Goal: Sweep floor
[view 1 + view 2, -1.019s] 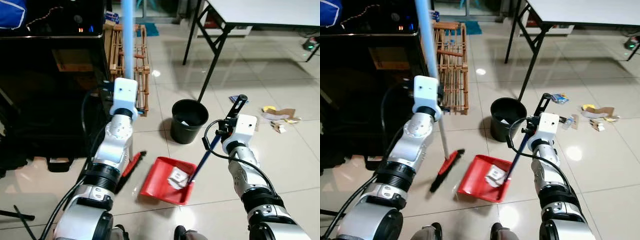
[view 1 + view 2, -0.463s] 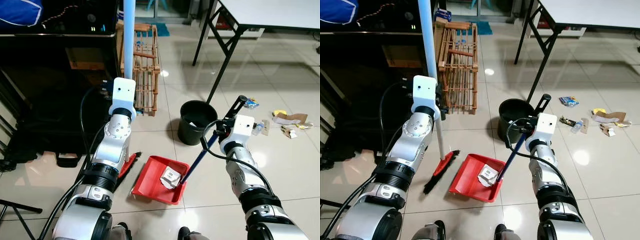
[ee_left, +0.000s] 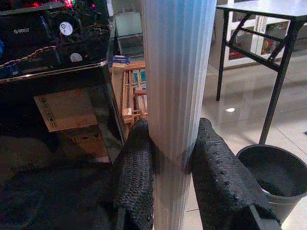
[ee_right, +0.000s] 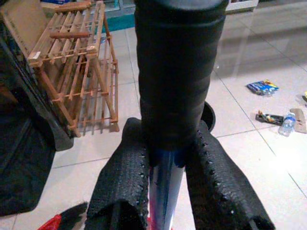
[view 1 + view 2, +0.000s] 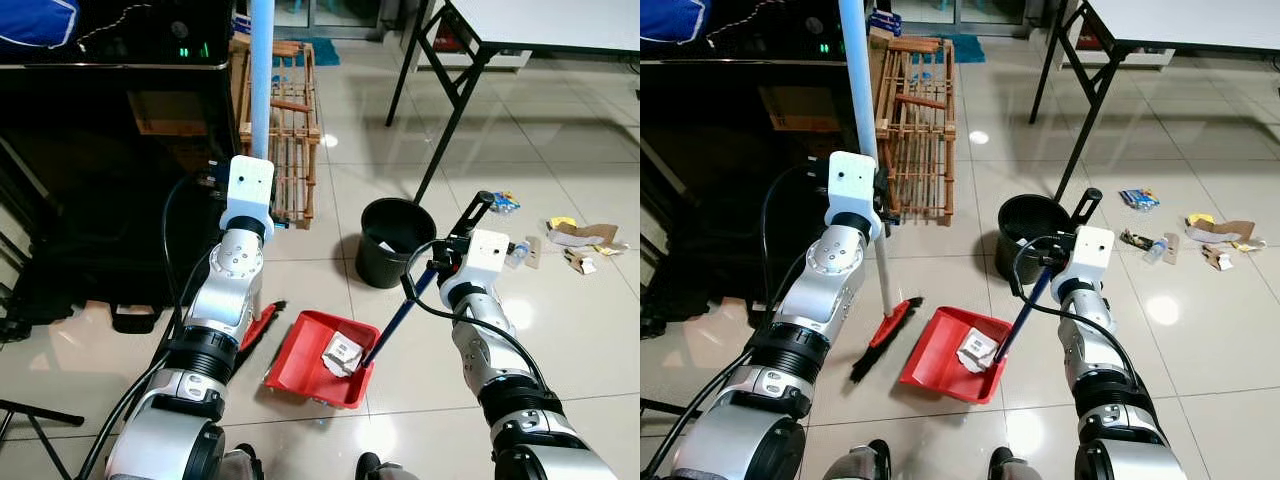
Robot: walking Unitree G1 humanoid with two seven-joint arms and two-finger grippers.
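Left gripper [image 3: 170, 158] clamps the broom [image 5: 880, 290]; right gripper [image 4: 165, 177] clamps the dustpan [image 5: 940, 362].

Dustpan [image 5: 948, 360], bin [image 5: 1028, 238] on floor [image 5: 1200, 340]

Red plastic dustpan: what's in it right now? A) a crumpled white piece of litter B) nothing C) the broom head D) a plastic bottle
A: a crumpled white piece of litter lies inside the red plastic dustpan, next to where its dark blue handle joins the pan; the red and black broom head rests on the tiles beside the pan.
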